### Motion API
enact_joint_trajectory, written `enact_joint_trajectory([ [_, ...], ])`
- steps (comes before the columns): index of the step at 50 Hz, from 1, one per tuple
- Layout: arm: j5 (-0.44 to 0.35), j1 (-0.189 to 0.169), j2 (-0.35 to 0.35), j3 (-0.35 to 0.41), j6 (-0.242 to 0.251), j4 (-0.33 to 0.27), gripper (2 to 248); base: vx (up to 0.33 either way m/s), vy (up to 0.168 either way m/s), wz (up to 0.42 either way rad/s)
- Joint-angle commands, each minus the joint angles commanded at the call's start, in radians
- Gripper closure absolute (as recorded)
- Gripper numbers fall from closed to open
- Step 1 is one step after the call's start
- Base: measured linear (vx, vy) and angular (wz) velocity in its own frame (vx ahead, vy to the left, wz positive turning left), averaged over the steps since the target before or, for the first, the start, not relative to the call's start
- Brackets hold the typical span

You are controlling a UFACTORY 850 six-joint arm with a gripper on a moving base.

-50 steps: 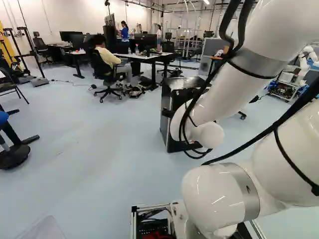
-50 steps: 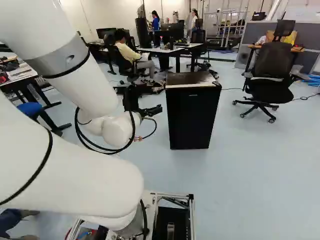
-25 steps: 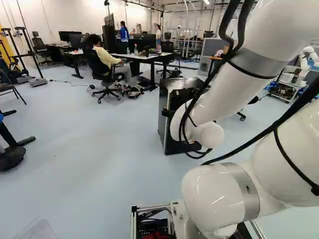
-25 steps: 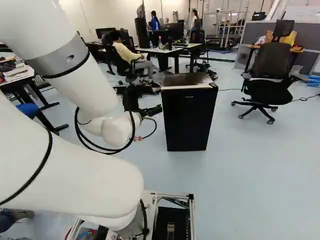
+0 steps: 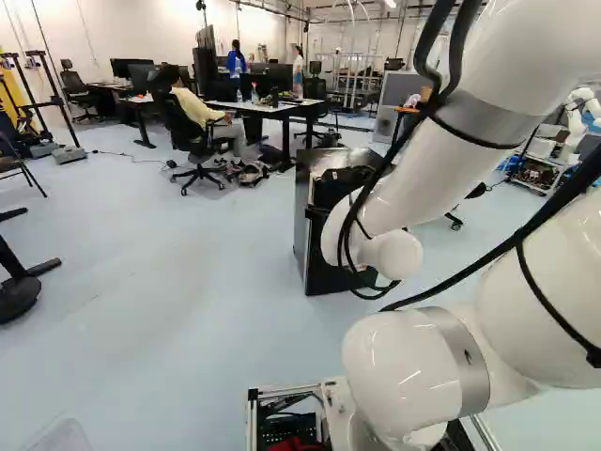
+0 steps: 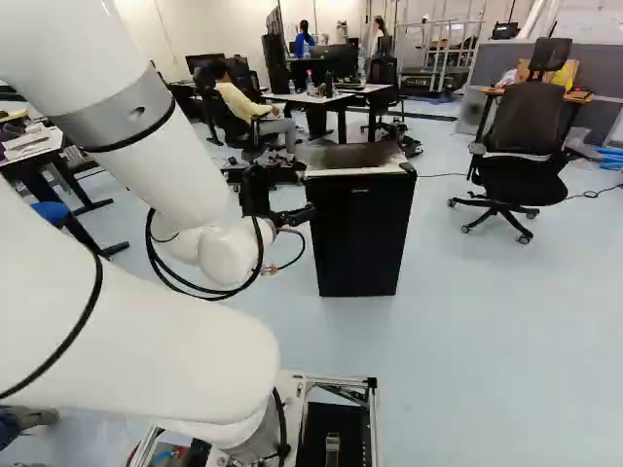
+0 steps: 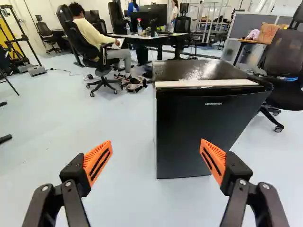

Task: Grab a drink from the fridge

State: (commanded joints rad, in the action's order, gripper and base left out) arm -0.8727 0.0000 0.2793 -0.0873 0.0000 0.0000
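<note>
The black gripper (image 7: 156, 142) has its 2 fingers (image 7: 97, 163) wide apart, orange pads facing each other, nothing between them. Ahead of it, offset toward 1 finger, stands the small black fridge (image 6: 358, 238), door closed. The drink is out of sight, presumably inside.

The base has moved over the last 1.0 seconds. The fridge now sits slightly further left and lower in both base views: at the center of the right base view, and right of center in the left base view, partly behind the white arm (image 5: 413, 178). The arm keeps its pose above its lowest joint, so the driving alone changes the approach.

This looks like lining up with the fridge, still early in the task. Next, the base likely needs to come closer so the gripper can reach the door edge; arriving off-line could mean bumping the front.
</note>
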Motion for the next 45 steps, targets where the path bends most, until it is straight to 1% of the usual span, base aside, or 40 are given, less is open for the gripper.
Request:
enact_joint_trajectory([
  [21, 0.0, 0.0, 0.0, 0.0, 0.0, 0.0, 3, 0.0, -0.049, 0.003],
  [45, 0.0, 0.0, 0.0, 0.0, 0.0, 0.0, 3, 0.001, -0.012, -0.019],
])
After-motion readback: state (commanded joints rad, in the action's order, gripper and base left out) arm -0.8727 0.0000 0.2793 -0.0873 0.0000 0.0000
